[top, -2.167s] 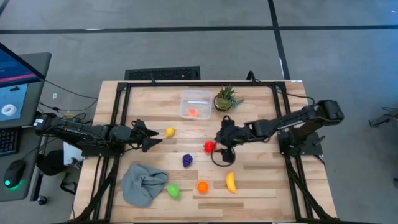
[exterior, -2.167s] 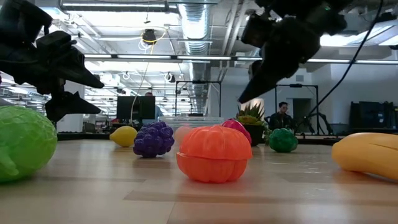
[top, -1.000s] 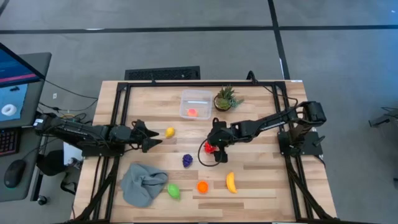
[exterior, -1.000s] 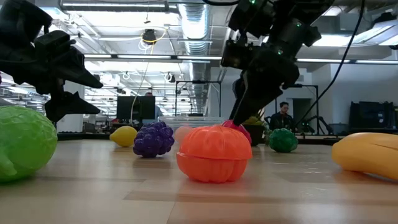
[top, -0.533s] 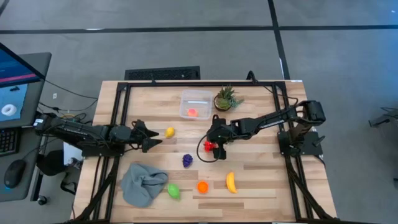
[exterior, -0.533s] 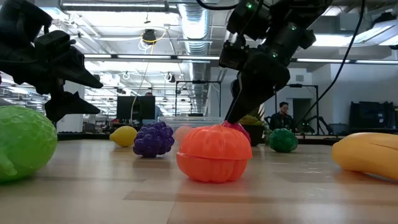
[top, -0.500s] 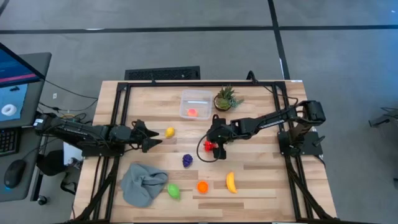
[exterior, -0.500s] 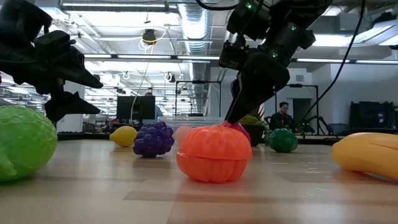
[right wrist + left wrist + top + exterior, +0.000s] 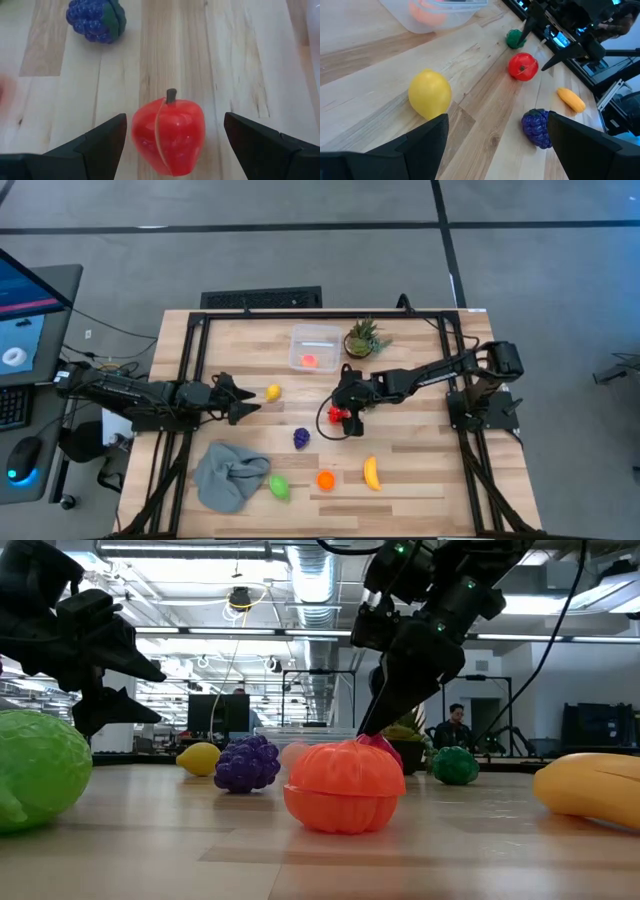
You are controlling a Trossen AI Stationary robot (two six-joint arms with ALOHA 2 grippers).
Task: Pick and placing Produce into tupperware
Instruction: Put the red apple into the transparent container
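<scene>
The bench (image 9: 420, 465) is a pale wooden top in a black frame. On its near left part lies a crumpled grey cloth (image 9: 231, 474).

The right tool (image 9: 343, 417) is down over the red apple (image 9: 168, 128) near the bench's middle, its 2 fingers spread wide on either side of the fruit with gaps showing, so nothing is gripped. The left tool (image 9: 245, 402) hovers at the left side, also wide open and empty, just beside the yellow lemon (image 9: 430, 93).

The tupperware (image 9: 314, 347) stands at the far middle of the bench, just beside the potted plant (image 9: 362, 339). It is clear and colourless, rectangular with rounded corners, lid off, with 1 orange-pink piece inside.

Smaller produce lies apart on the near half: a yellow banana (image 9: 371, 473), purple grapes (image 9: 301, 437), a green fruit (image 9: 279, 487) touching the cloth, and an orange pumpkin-like fruit (image 9: 344, 786).
</scene>
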